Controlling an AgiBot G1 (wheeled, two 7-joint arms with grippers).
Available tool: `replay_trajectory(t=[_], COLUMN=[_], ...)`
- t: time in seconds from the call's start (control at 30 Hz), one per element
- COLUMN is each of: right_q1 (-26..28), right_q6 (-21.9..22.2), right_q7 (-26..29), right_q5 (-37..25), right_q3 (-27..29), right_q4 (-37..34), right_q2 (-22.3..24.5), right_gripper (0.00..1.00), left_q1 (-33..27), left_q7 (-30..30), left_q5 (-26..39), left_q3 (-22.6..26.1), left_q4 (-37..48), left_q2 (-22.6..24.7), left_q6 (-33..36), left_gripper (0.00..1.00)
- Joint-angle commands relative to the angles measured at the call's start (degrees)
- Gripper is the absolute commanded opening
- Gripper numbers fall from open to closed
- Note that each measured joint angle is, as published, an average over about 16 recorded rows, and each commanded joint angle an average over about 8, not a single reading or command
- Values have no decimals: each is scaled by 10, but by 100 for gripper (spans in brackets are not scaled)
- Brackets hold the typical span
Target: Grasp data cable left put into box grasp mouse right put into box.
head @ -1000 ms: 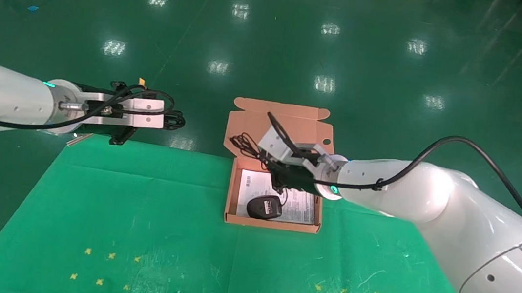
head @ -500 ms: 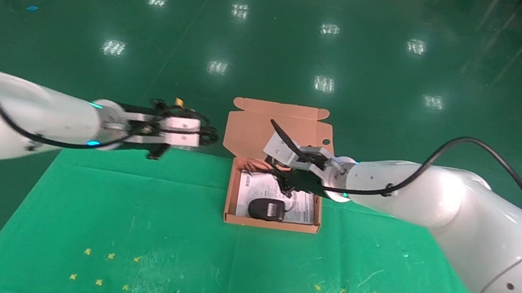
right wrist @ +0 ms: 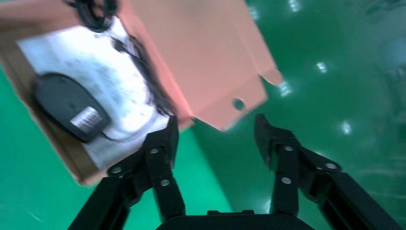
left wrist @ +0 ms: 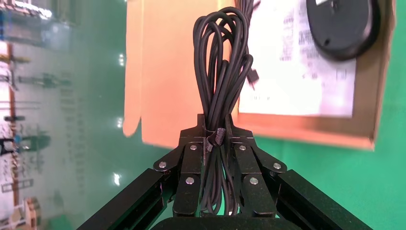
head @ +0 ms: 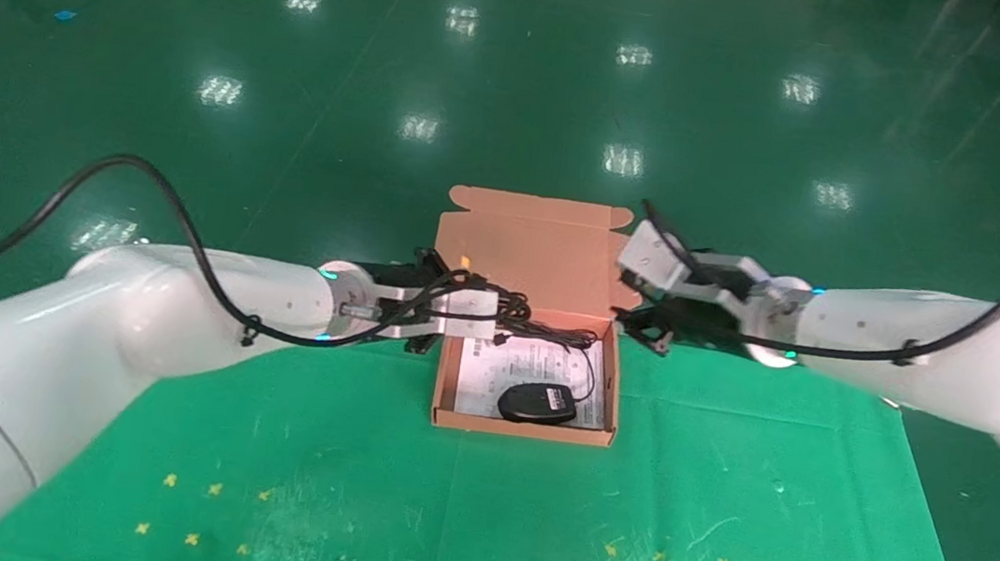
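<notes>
Left pincer (head: 506, 311) carries the data cable (left wrist: 223, 57) over the box (head: 521, 429) on the green counter (head: 274, 443).
The left arm reaches in slanting downward from the box's left wall, clamped on the looped bundle, whose long axis runs out along the fingers. The mouse (head: 538, 402) lies underside up on a printed sheet (head: 488, 383) inside. The right pincer (head: 645, 330) hangs spread and empty beside the lid flap (head: 527, 246).

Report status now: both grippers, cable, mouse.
Left gripper shut on data cable, at box back edge. Right gripper open, empty, beside the box. Mouse in box, underside up. Nothing blocking.
</notes>
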Motion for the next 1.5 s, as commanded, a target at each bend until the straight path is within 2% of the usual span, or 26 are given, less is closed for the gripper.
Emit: replay_trajectory(t=[0.03,0.3,0.5,0.53,0.77,0.8,1.23,1.5], right_q1=[5,22,29,30,31,32,31,47], right_q6=[-1,-14,-20,-20,-22,-22,-22,-8], right_q7=[6,48,77,81,95,95,94,91], right_q5=[-5,-32,-57,-61,-75,-76,-74,-84], right_q3=[1,0,-2,-3,-5,-5,-5,1], right_q4=[10,69,108,112,129,130,127,126], right_q2=[17,72,95,97,105,105,103,103], right_gripper=[100,100,100,100,100,100,100,100], left_q1=[8,22,23,23,22,22,24,8], left_q7=[34,120,166,172,191,191,190,148], left_q5=[-21,-121,-187,-197,-238,-240,-236,-239], left_q3=[1,34,63,67,85,85,85,81], left_q4=[24,21,13,13,19,20,6,-15], left_q2=[15,21,22,22,23,23,12,-12], left_q6=[-21,-45,-52,-53,-57,-57,-53,-59], left_gripper=[0,0,0,10,97,100,100,100])
